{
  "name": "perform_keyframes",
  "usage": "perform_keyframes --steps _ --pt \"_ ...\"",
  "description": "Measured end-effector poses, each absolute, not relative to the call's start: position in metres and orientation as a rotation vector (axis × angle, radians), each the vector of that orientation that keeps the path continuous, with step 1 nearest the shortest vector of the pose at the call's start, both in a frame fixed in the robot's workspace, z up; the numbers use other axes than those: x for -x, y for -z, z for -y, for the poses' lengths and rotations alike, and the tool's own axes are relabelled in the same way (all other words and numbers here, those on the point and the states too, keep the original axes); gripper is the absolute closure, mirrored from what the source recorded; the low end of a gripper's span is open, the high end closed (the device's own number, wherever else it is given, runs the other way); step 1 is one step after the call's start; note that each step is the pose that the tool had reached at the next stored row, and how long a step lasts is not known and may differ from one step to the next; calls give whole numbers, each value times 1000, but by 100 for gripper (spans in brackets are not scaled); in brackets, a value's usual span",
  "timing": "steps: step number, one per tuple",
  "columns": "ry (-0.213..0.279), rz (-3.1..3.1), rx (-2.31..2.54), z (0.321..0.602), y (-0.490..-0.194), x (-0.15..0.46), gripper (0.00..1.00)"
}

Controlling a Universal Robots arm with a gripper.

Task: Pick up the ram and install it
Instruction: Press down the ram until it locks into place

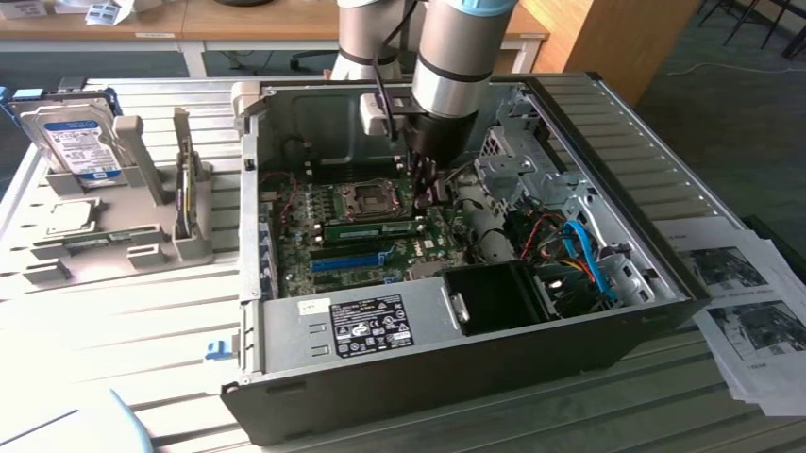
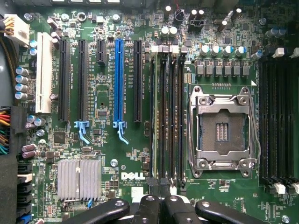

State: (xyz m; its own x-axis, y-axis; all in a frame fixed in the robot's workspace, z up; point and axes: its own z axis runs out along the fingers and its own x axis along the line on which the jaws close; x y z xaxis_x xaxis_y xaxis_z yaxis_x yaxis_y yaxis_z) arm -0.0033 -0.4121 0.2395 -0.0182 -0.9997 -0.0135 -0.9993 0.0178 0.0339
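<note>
Ram (image 2: pixel 157 112), a thin green stick, sits edge-up in a black slot beside the shiny metal socket (image 2: pixel 222 130). Gripper (image 2: pixel 159 196) is fully closed, its black fingers near the stick's end.

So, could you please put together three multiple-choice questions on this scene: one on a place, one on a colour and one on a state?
1. Where is the hard drive?
A. inside the case
B. in the grey holder, to the exterior view's left of the case
C. on the papers

2. What colour is the one coloured long slot among the black ones?
A. red
B. yellow
C. blue

3. How is the case?
A. open, motherboard exposed
B. closed by a panel
C. wrapped in plastic

Answers:
1 B: the hard drive stands in the grey holder, outside the case.
2 C: the blue slot shows in the wrist view.
3 A: the motherboard lies in plain sight.
</note>
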Motion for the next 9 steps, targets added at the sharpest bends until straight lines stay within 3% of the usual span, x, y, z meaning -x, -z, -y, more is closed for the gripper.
perform_keyframes --steps 9 --pt "50 2232 -2192 412 -240 15 91"
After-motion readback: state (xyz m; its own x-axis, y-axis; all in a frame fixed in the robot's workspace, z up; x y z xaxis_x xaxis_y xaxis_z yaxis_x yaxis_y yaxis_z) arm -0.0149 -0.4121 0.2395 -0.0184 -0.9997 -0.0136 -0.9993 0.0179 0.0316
